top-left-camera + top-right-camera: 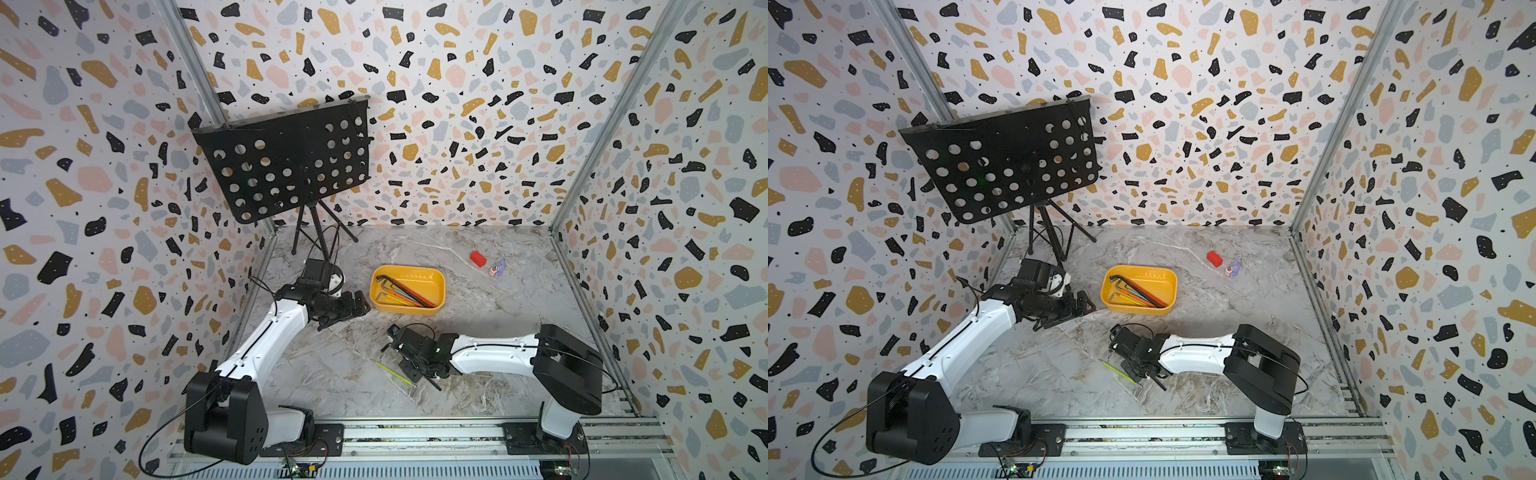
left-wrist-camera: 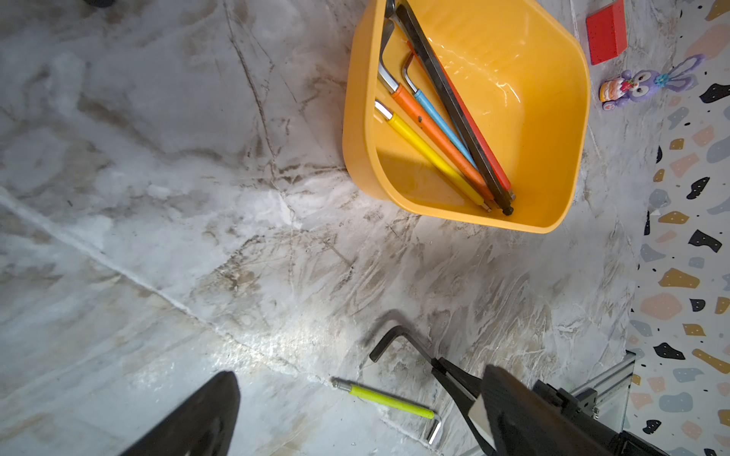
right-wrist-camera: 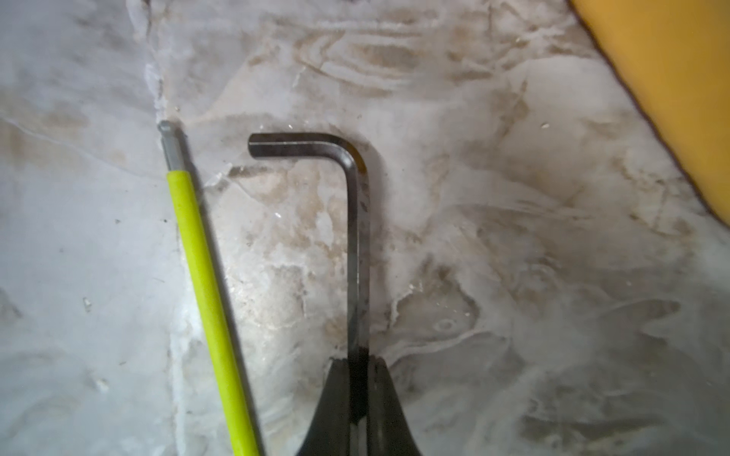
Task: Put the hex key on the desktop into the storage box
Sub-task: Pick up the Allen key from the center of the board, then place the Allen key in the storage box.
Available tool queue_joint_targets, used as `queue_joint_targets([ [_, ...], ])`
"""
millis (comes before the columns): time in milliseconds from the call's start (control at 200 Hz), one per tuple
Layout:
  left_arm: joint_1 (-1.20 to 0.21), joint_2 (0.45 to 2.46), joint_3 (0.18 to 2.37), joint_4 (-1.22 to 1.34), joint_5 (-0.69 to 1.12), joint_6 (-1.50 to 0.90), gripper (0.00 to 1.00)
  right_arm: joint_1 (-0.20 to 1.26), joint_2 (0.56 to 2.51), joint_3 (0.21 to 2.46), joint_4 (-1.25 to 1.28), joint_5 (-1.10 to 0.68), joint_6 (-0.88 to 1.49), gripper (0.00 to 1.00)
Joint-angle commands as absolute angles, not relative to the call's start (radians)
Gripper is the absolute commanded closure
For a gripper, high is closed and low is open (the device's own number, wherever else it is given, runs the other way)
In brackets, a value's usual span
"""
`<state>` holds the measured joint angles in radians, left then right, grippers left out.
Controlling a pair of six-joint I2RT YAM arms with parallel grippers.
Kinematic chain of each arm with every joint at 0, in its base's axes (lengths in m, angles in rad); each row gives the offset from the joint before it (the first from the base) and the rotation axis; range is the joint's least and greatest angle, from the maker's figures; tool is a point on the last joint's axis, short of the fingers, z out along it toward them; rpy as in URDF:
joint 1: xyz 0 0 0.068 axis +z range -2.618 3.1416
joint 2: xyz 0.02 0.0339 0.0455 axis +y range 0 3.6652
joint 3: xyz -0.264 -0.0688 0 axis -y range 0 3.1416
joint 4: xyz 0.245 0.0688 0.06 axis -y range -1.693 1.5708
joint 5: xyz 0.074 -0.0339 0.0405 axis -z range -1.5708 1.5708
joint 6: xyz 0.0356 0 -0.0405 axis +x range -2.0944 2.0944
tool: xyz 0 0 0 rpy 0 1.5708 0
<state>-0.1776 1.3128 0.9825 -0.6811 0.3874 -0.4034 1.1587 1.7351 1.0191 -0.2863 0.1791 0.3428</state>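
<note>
- Now the right tool (image 3: 359,365) is pinched shut on the long arm of the dark hex key (image 3: 357,237). The key is low over the table (image 1: 498,299), on the near side of the storage box (image 1: 409,309).
- To do this well, it should lift straight up, hold tight, and pass over the rim before letting go.
- It should not bump the lime hex key (image 3: 205,276) just beside it.
- The right wrist view shows the grip up close.
- Both top views hide the grip, but show other keys inside the box.
- The left tool (image 1: 357,305) hangs left of the box; nobody can tell if it is open.
</note>
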Motion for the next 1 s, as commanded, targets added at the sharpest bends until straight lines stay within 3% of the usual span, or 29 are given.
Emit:
queue_joint_targets([
  [0, -0.172, 1.299, 1.003, -0.69, 0.389, -0.385, 0.0, 1.156, 1.664, 1.022, -0.316, 0.22, 0.324, 1.0],
  [270, -0.17, 1.287, 1.03, -0.664, 0.405, -0.41, 0.0, 1.109, 1.606, 1.047, -0.341, 0.237, 0.27, 1.0],
  [571, -0.169, 1.385, 1.269, -0.644, 0.43, -0.43, 0.0, 0.962, 1.589, 1.163, -0.327, 0.145, 0.172, 1.0],
  [996, -0.142, 1.456, 1.238, -0.548, 0.47, -0.432, 0.0, 0.746, 1.818, 1.549, -0.422, -0.107, -0.059, 1.0],
])
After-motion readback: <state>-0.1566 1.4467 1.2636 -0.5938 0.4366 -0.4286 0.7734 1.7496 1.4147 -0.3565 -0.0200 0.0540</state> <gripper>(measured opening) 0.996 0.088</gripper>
